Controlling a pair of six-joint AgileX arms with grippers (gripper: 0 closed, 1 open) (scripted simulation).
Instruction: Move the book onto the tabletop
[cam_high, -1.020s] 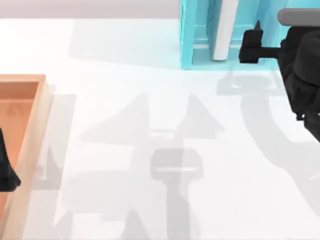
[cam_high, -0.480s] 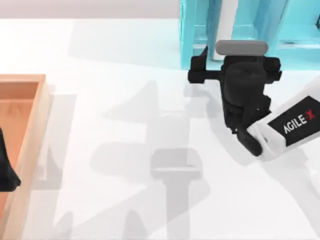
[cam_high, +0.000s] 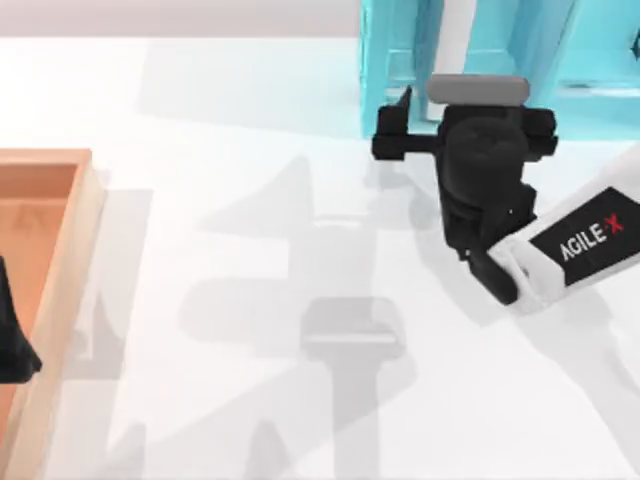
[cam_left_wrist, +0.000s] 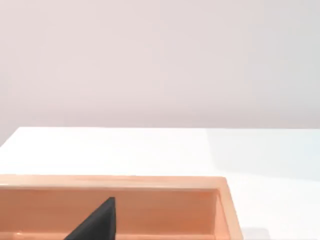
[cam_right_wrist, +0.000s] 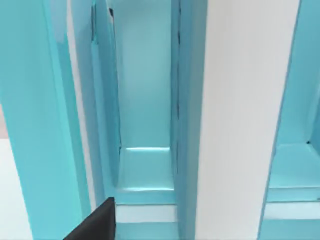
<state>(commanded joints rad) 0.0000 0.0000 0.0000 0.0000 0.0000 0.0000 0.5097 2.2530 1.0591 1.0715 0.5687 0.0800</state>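
Top view: my right gripper (cam_high: 440, 95) faces the book (cam_high: 452, 45), upright in the cyan shelf (cam_high: 385, 80) just ahead; finger spread unclear.

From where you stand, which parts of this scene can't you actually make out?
- Right pincer, top view: whether it is open or shut is hidden beneath the arm's own wrist.
- Book, top view: just a white edge-on slab in the cyan shelf; its far end is cut off by the frame.
- Left pincer, top view: a dark tip over the wooden tray, cut off by the frame's left edge.
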